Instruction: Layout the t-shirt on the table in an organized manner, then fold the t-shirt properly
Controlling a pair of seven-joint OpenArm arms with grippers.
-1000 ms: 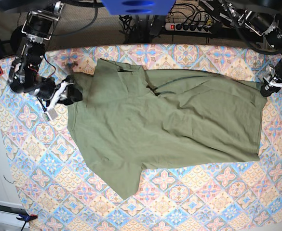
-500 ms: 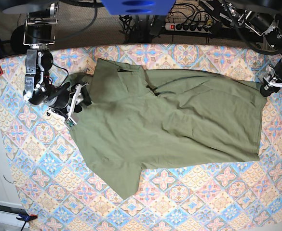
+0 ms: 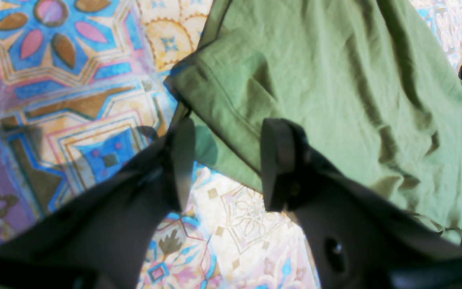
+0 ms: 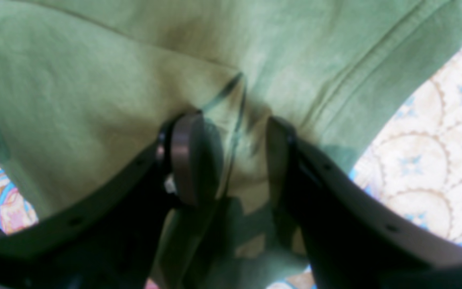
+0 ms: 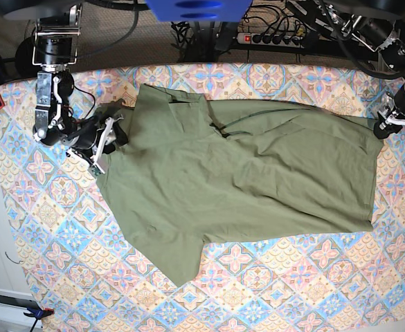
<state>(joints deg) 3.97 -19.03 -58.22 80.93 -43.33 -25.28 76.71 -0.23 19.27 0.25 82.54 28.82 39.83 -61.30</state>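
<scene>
1. Fabric first: we see the t-shirt (image 5: pixel 244 180) spread across the middle of the table (image 5: pixel 292 290) in the base view, olive green, rumpled, with one sleeve running down toward the lower centre of the frame and its hem edge at the right.

2. We find the right gripper (image 5: pixel 107 138) at the upper left of the base view, at the shirt's left edge. In the right wrist view its jaws stand partly apart with green cloth filling the gap (the picture is blurred); we cannot tell whether they pinch the fabric or merely press down on it.

3. We find the left gripper (image 5: pixel 382 128) at the far right of the base view, at the shirt's upper right corner. In the left wrist view its two dark fingers (image 3: pixel 185 160) stand well apart, straddling the hemmed corner of the shirt, which lies between them without being clamped.

4. We note a power strip (image 5: pixel 275 38) with cables at the lower left corner of the base view.
</scene>
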